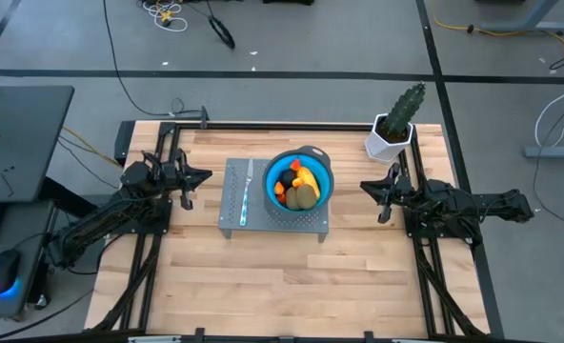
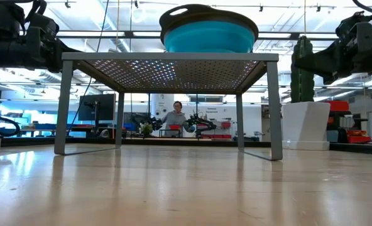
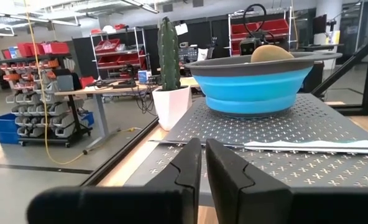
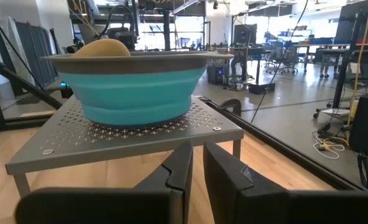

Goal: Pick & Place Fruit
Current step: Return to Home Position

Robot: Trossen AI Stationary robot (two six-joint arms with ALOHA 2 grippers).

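The toy fruits [image 1: 299, 186] lie heaped in a round blue bowl [image 1: 322, 167]: orange pieces, two olive-brown ovals and a dark one. Only one tan oval's top [image 3: 271, 53] shows above the rim in the left wrist view, and the same is true in the right wrist view [image 4: 102, 46]. The bowl stands on a grey perforated stand [image 1: 263, 221]. My left gripper [image 1: 206, 175] hovers left of the stand, shut and holding nothing. My right gripper [image 1: 364, 187] hovers right of the stand, also shut and holding nothing.
A slim knife with a light blue handle [image 1: 246, 198] lies on the stand, left of the bowl. A cactus in a white pot [image 1: 394, 126] stands at the table's far right corner. Bare wood lies in front of the stand. A person [image 2: 175, 117] is far behind the table.
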